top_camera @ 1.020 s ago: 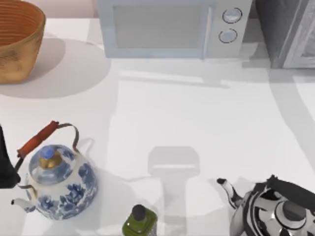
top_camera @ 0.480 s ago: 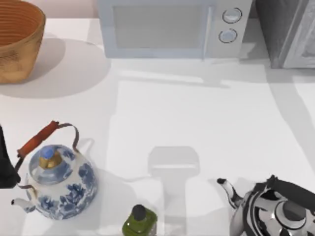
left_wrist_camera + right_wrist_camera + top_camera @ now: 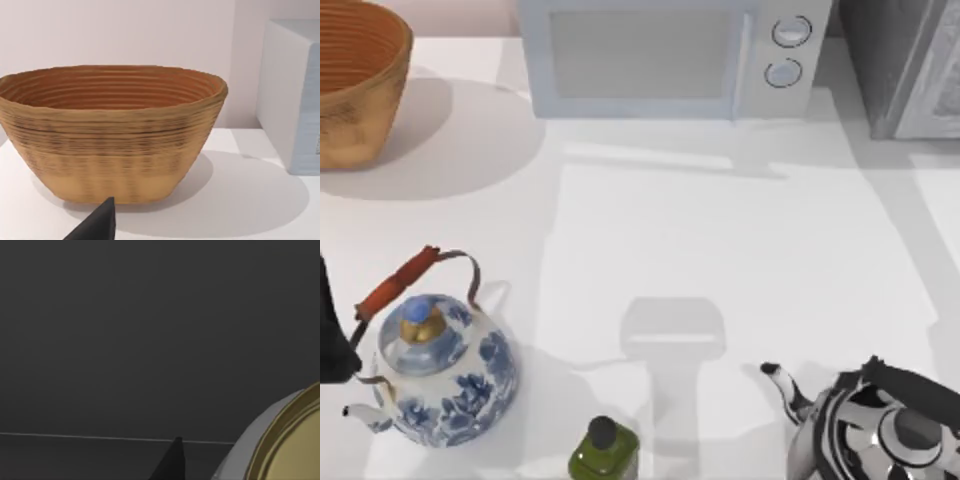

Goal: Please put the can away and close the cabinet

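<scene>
Looking down in the top view, the cabinet (image 3: pixel 905 65) is being seen at the table's far right. In the right wrist view, the can (image 3: pixel 285 440) is being shown against dark grey; the jaws' state cannot be told, so tipping is being risked.

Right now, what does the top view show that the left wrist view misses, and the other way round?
From above, the top view takes in the blue-and-white kettle, the striped kettle, the green bottle, the microwave's dials and the cabinet's corner. The left wrist view looks side-on at the basket's ribbed outer wall, with the wall behind it and a dark fingertip. Both share the basket, the microwave and the white table.
</scene>
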